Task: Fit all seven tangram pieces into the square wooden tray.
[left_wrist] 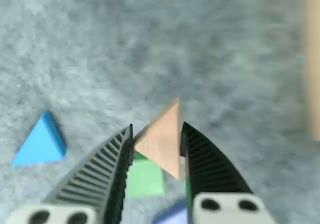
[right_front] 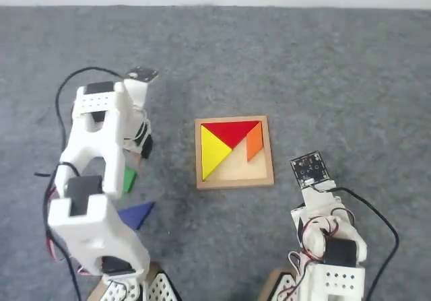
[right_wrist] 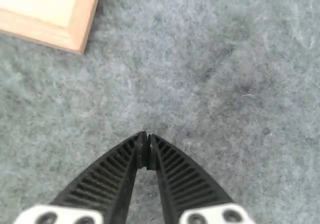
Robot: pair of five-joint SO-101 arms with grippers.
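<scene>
Pinches a tan triangle (left_wrist: 162, 144) in the left claw (left_wrist: 157, 128), spread only slightly. Holds the right claw (right_wrist: 146, 136) closed, empty, near the tray (right_wrist: 60, 33). Half hides a green piece (left_wrist: 145, 179) behind the triangle.

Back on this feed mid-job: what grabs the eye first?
The square wooden tray on the grey carpet holds a red triangle, a yellow triangle and an orange piece. Off to one side, the left tool grips a tan triangle; the right tool is shut over carpet.
</scene>
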